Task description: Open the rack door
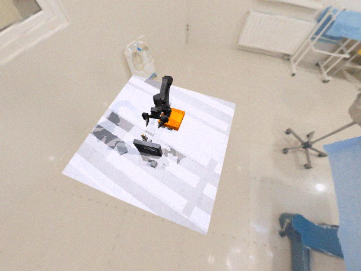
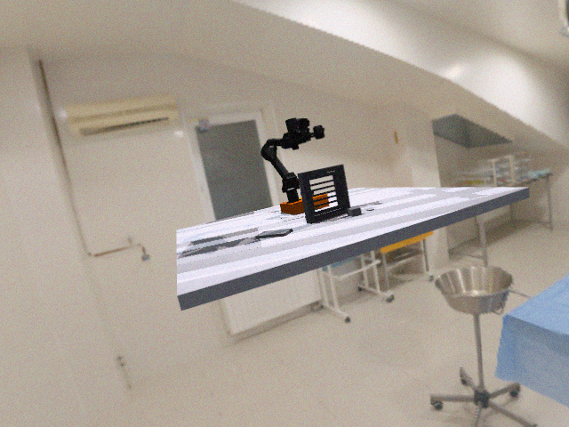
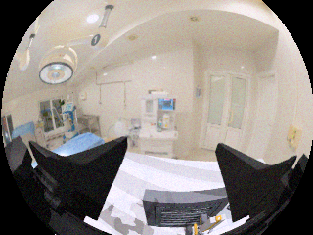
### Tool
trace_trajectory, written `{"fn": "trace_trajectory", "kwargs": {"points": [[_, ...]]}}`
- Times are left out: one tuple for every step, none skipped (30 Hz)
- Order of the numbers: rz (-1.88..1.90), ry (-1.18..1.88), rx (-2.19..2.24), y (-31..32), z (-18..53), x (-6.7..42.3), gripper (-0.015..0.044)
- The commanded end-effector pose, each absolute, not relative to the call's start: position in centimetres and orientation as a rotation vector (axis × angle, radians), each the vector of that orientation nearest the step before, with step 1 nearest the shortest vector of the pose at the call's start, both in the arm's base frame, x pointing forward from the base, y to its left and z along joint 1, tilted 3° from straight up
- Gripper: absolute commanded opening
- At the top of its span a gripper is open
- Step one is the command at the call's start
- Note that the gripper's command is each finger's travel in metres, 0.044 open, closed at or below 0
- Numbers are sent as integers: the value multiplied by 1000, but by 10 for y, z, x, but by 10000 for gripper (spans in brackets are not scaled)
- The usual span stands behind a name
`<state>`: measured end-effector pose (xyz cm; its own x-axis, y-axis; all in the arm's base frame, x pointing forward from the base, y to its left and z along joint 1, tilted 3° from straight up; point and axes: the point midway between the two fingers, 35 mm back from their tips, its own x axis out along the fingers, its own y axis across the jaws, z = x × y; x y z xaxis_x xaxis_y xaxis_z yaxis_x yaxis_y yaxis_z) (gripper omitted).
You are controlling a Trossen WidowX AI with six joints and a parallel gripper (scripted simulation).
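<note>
The dark rack frame (image 1: 148, 143) (image 2: 342, 188) (image 3: 183, 197) stands upright on the table. Its slatted door (image 3: 178, 215) looks shut, in line with the frame. A small metal handle with yellow parts (image 1: 144, 136) (image 3: 217, 219) sticks out on the side facing the arm; its exact turn is hard to tell. It is hidden behind the frame in the exterior view. My gripper (image 1: 152, 126) (image 3: 174, 147) is open and empty, raised above the table on the arm's side of the rack. It touches neither door nor frame.
An orange block (image 1: 176, 117) (image 2: 291, 208) lies by the arm's base. Behind the rack sits a small dark grey box (image 1: 153, 163) (image 2: 354, 211). A flat grey plate (image 1: 120, 148) (image 2: 275, 233) lies to one side of the rack. The table (image 1: 186, 201) (image 2: 404, 225) bears printed patches and stripes.
</note>
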<state>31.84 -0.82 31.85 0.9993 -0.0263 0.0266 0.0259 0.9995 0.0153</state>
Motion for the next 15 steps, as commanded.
{"fn": "trace_trajectory", "kwargs": {"points": [[-27,-23,14,-8,318,319,374],[-29,-13,12,-9,318,320,347],[-33,5,9,-11,316,323,321],[-38,26,5,-12,315,325,295],[-43,47,2,-14,314,328,288],[-47,69,-2,-15,312,330,288],[-52,90,-5,-17,311,333,288],[-56,111,-9,-19,309,335,288],[-60,133,-12,-20,307,338,288],[-64,154,-15,-22,306,340,288],[-69,175,-18,-24,304,342,288],[-73,197,-20,-26,302,344,288],[-78,218,-23,-27,300,346,288],[-82,240,-25,-29,298,348,288],[-87,261,-27,-31,296,349,288]]}}
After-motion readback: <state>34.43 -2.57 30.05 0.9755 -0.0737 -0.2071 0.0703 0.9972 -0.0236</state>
